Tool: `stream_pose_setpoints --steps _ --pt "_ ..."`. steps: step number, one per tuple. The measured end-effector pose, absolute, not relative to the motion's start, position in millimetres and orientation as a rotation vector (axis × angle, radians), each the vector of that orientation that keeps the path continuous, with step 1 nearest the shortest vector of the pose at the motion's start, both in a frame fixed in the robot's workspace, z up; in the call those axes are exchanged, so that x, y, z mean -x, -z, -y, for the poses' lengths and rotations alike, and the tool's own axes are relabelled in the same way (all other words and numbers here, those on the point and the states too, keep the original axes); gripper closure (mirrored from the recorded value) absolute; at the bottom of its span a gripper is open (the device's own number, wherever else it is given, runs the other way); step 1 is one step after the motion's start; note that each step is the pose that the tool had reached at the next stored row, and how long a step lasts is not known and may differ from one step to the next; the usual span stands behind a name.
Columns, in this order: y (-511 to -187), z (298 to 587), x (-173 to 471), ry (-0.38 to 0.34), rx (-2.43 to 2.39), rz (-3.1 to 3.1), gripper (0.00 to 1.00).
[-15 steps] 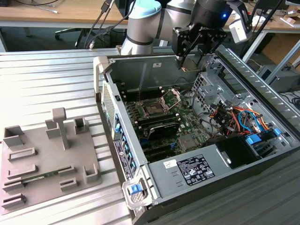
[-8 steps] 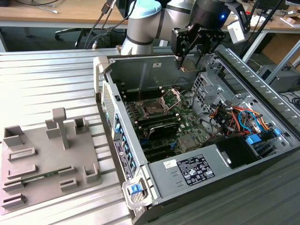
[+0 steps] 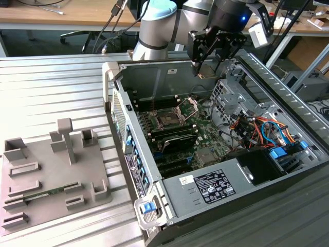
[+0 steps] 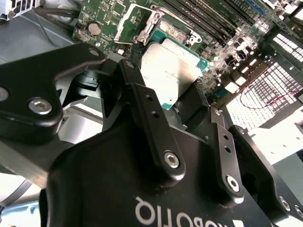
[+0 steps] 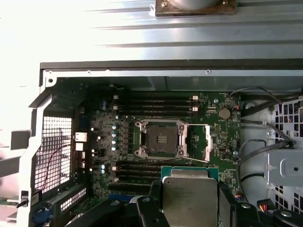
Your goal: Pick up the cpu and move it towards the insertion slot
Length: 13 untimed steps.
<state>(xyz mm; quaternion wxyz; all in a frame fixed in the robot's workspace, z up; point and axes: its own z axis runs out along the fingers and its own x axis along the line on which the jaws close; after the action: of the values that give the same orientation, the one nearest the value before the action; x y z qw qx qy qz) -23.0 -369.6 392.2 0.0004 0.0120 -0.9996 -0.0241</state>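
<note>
The cpu [image 5: 189, 201] is gripped by its edges in the hand [image 4: 173, 101], held above the open case, near the insertion slot [image 5: 158, 138]. If tilted, it could be misaligned with the socket and pins bent.

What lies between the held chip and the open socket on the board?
In the first wrist view, the chip sits in the gripper. Between it and the socket is only a narrow strip of the green board.

We see a square cpu [image 5: 189, 201] with matt silvery metal top, a shiny metal-framed insertion slot [image 5: 160, 138], and a matt black metal gripper [image 4: 176, 109].
</note>
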Motion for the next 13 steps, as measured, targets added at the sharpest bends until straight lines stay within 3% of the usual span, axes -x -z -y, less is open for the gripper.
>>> stream_pose_setpoints --steps 13 --pt "-390.0 366.6 22.2 0.076 -0.038 3.14 0.45"
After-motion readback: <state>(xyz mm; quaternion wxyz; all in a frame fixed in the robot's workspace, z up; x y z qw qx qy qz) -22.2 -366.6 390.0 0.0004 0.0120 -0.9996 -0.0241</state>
